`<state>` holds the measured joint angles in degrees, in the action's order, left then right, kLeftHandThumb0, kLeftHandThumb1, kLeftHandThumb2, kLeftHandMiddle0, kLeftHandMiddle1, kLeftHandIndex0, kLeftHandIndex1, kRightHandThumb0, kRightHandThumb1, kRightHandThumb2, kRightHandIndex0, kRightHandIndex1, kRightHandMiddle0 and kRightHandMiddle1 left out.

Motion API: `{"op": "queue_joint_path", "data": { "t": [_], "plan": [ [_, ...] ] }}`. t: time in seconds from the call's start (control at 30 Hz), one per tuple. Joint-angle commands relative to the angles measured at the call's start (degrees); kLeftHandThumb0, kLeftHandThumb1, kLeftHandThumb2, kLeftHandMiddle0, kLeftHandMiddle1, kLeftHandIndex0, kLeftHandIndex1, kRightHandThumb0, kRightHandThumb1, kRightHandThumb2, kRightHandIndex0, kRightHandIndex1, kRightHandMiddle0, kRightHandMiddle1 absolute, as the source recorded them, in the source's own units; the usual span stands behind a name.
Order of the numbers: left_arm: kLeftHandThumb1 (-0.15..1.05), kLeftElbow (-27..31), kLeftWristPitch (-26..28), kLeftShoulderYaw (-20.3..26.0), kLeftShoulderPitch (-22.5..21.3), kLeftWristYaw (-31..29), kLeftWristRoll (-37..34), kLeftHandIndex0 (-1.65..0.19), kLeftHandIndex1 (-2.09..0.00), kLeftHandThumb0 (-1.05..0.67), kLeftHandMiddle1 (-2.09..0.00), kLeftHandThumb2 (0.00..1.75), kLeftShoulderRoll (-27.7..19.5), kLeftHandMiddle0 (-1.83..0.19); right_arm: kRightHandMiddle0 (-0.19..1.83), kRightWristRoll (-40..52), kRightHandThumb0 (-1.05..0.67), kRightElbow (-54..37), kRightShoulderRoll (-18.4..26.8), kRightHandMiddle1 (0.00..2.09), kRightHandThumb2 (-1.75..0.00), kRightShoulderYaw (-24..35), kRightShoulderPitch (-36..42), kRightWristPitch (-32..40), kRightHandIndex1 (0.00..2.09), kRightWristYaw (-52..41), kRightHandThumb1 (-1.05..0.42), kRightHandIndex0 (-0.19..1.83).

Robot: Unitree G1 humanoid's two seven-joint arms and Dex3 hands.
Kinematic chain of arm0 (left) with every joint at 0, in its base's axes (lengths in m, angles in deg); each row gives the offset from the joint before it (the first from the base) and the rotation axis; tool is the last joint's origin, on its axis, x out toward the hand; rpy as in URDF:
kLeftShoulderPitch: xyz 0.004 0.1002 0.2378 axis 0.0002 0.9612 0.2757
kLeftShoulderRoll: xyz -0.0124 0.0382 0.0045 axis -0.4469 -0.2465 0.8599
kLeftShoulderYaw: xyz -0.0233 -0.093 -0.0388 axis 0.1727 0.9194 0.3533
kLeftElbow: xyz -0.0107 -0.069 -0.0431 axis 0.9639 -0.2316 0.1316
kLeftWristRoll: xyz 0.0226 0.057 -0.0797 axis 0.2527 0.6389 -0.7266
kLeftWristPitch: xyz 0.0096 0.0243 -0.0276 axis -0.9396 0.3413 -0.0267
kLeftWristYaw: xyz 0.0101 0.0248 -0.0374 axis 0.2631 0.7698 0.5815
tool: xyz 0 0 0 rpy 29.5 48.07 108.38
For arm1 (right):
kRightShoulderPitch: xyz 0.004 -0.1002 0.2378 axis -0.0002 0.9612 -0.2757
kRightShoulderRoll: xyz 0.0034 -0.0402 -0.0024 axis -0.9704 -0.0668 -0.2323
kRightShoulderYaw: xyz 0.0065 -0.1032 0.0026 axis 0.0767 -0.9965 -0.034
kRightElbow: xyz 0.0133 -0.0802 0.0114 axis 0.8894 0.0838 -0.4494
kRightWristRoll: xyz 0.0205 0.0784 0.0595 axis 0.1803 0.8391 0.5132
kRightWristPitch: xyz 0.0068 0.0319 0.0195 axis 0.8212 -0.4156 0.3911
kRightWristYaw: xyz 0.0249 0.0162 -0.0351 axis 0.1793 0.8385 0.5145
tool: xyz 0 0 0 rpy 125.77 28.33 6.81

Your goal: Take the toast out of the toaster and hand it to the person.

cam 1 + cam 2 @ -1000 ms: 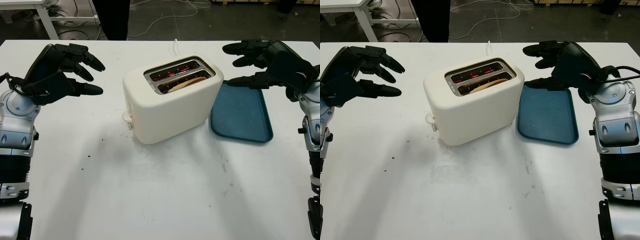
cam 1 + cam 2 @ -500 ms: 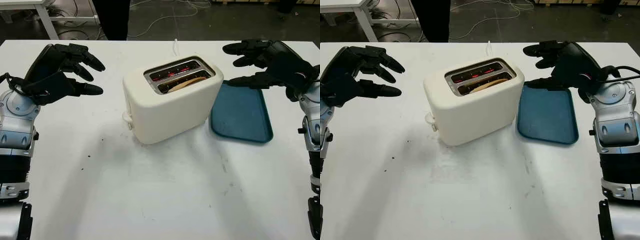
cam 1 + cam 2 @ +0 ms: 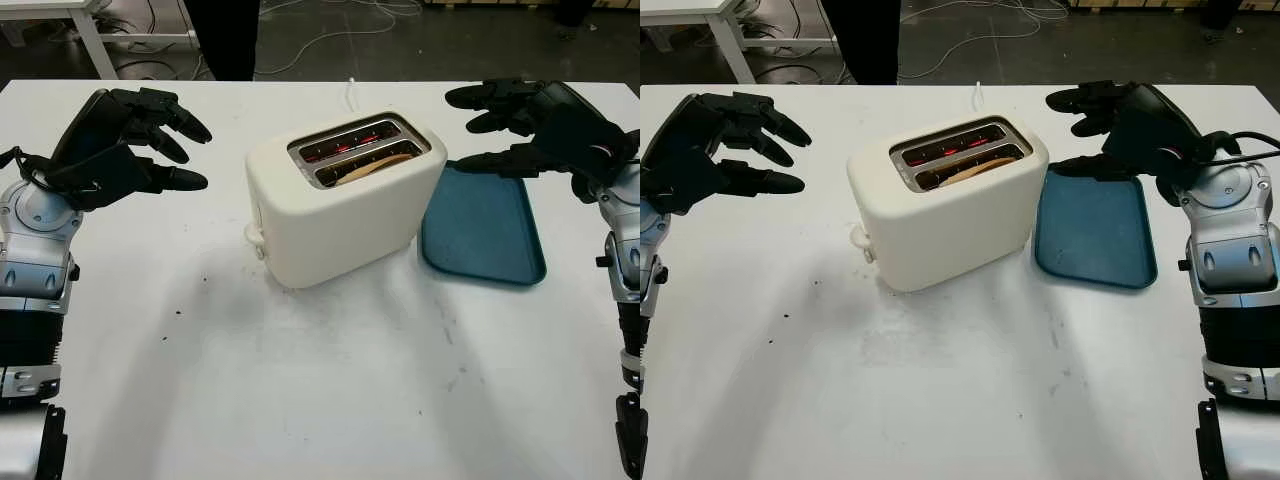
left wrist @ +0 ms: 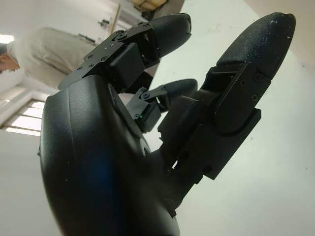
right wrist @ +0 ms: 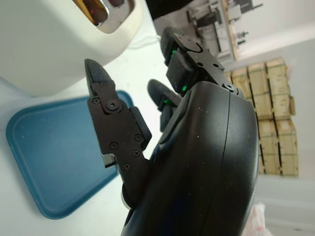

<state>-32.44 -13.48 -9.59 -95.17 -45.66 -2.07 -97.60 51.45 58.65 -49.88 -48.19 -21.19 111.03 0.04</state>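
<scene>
A: Left to right? Left hand point(image 3: 115, 145) up over the counter point(image 3: 300, 380), well to the left of the toaster point(image 3: 340, 200). Fingers point(image 3: 175, 125) open, holding nothing.

B: Toast point(image 3: 372, 163)?

A: Down in the near slot of the toaster, mid-counter; only the top edge showing. Far slot glowing red. Long axis along the slot, running from near-left to far-right, flat faces toward front and back.

B: Right side?

A: Blue tray point(image 3: 485, 225) just beside the toaster's right end. Right hand point(image 3: 545, 125) above the tray's far edge, open, holding nothing, pointing left toward the slots.

B: Nearer hand?

A: Right, probably. Toast to the left of those fingers. Person point(image 4: 47, 46) behind the counter's far side.
</scene>
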Motion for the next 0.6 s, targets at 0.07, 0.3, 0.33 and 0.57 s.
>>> {"op": "queue_joint_path", "data": {
  "t": [0.07,0.3,0.33,0.57],
  "plan": [
    [0.60,-0.04,-0.45,0.38,0.41,0.00,-0.60,-0.84,-0.72,-1.05,-0.83,0.00,-0.06,-0.87,0.53,0.77,-0.13,-0.41,-0.25,0.01,0.00,0.28,-0.07,0.21,0.84,0.04,-0.78,0.15],
    [0.60,0.26,-0.27,0.42,0.56,0.23,-0.49,-0.84,-0.72,-1.05,-0.84,0.00,0.01,-0.87,0.54,0.36,-0.15,-0.43,-0.28,0.01,0.00,0.18,0.04,0.38,0.84,0.45,-0.77,0.17],
    [0.60,0.26,-0.31,0.44,0.58,0.26,-0.50,-0.85,-0.72,-1.05,-0.84,0.00,0.04,-0.88,0.54,0.57,-0.15,-0.34,-0.33,0.01,0.00,0.29,0.06,0.28,0.84,0.36,-0.78,0.16],
    [0.60,0.18,-0.39,0.45,0.61,0.18,-0.48,-0.84,-0.72,-1.05,-0.84,0.00,-0.02,-0.87,0.53,0.85,-0.16,0.23,-0.32,0.01,0.00,0.33,-0.01,-0.64,0.84,0.10,-0.77,0.16]
  ]
}}
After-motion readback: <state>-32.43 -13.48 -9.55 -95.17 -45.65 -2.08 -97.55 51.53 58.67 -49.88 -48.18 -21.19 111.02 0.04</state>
